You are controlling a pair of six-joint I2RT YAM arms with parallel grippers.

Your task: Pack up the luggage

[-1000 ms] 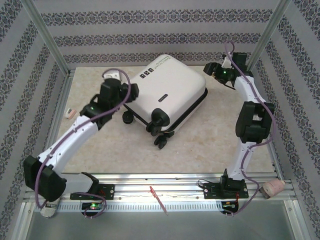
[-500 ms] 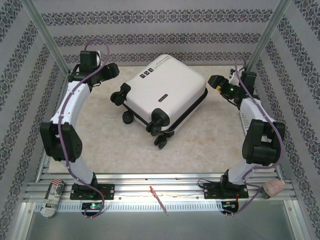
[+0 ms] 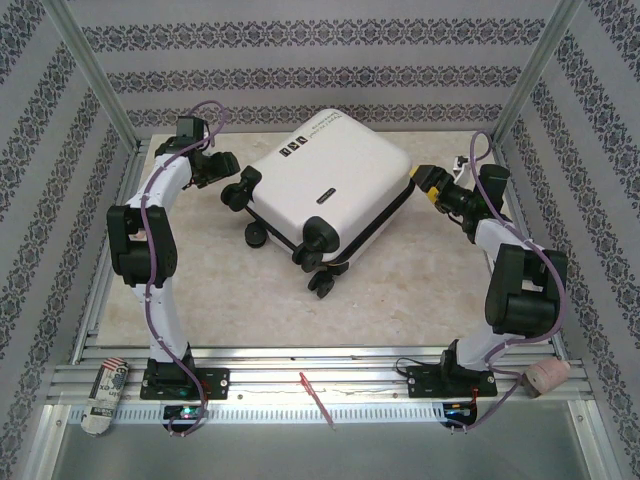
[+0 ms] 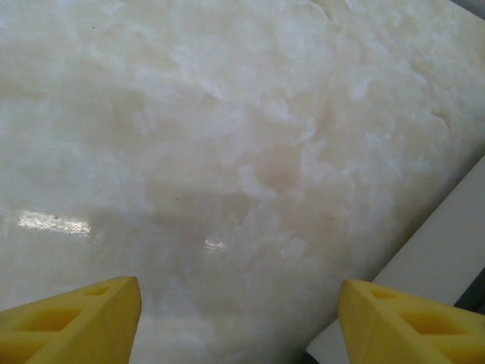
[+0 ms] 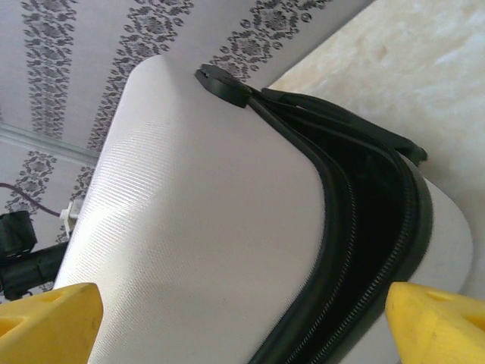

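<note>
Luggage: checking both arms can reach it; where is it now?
In the top external view the luggage lies flat on the table, far middle, between the left gripper by its wheels and the right gripper by its zipper side.

The luggage [image 5: 197,227] has a white hard plastic shell, finely ribbed, with a soft sheen. Its zip [image 5: 379,220] is black woven cloth with small teeth, and its wheels [image 3: 322,284] are matt black plastic. The table [image 4: 227,136] looks like pale polished stone, smooth and glossy. The left gripper [image 4: 239,282] has matt yellow plastic fingers [image 4: 68,322]. The rails [image 3: 320,372] are ribbed bare metal.
</note>
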